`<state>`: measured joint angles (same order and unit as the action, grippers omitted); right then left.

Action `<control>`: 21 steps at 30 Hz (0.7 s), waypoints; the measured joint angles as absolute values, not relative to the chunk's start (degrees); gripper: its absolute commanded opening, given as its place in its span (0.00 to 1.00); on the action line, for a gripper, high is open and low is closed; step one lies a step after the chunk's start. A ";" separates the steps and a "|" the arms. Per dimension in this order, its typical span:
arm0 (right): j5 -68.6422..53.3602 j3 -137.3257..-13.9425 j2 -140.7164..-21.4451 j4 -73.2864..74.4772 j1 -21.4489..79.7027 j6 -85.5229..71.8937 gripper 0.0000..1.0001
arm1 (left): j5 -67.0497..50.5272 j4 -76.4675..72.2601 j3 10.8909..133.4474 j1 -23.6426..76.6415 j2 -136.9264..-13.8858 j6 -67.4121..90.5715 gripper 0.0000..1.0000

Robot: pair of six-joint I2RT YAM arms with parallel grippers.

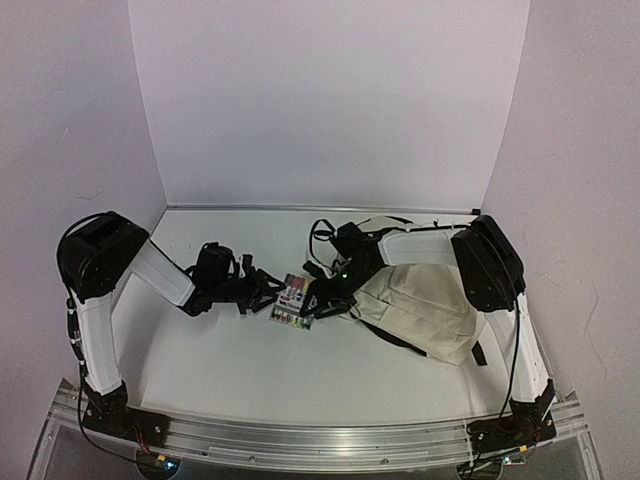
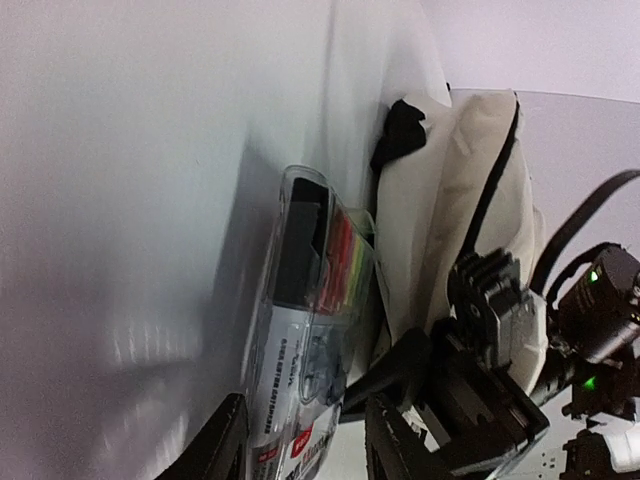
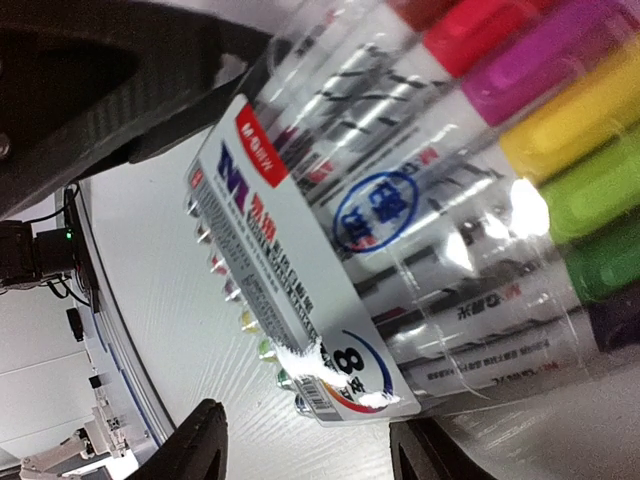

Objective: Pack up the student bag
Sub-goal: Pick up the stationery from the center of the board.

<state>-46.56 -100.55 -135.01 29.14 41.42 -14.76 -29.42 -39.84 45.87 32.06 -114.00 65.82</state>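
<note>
White bench (image 1: 230,370), matte, with plain white walls (image 1: 330,100) at the back and both sides. An aluminium rail (image 1: 320,440) runs along the near edge, and both arm bases are bolted to it.

The student bag (image 1: 425,305) is cream fabric, slumped in a soft heap on the right half of the bench with a black strap trailing off its near-right side. In the left wrist view it (image 2: 450,200) is a cream bulk with a black zipper line down it.

The marker pack (image 1: 292,303) is mid-bench, just left of the bag. It's a clear plastic case with a white label card. Up close (image 3: 400,230) the caps are red, magenta, yellow, two greens and a dark one. Can't tell if it's resting on the bench or lifted.

The left arm (image 1: 150,270) reaches in from the left. The right arm (image 1: 430,245) is folded over the top of the bag, covering its upper part. Both tool ends meet at the pack from opposite sides. Black cable loops (image 1: 322,235) sit behind the right wrist.

Left jaws: fingers (image 2: 225,440) parted with the pack's end between them; can't tell if they're pressing on it.
Right jaws: fingers (image 3: 200,445) parted around the label-card end, and again I can't tell if there's contact.
</note>
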 measured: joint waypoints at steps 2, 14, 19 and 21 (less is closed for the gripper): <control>-46.78 -100.40 -134.87 29.60 41.14 -14.63 0.57 | -30.83 -38.23 45.50 32.19 -112.23 65.71 0.41; -46.22 -100.20 -134.82 27.55 40.80 -13.56 0.57 | -40.82 -36.18 46.35 37.66 -112.11 66.19 0.37; -45.98 -100.05 -134.76 27.29 40.62 -13.32 0.57 | -40.41 -35.66 46.87 37.61 -112.88 66.41 0.18; -45.83 -99.54 -134.48 26.55 40.54 -12.89 0.58 | -39.52 -33.73 46.68 37.71 -112.25 66.09 0.12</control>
<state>-45.83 -99.54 -134.48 26.55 40.54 -12.89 -39.52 -33.73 46.68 37.71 -112.25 66.09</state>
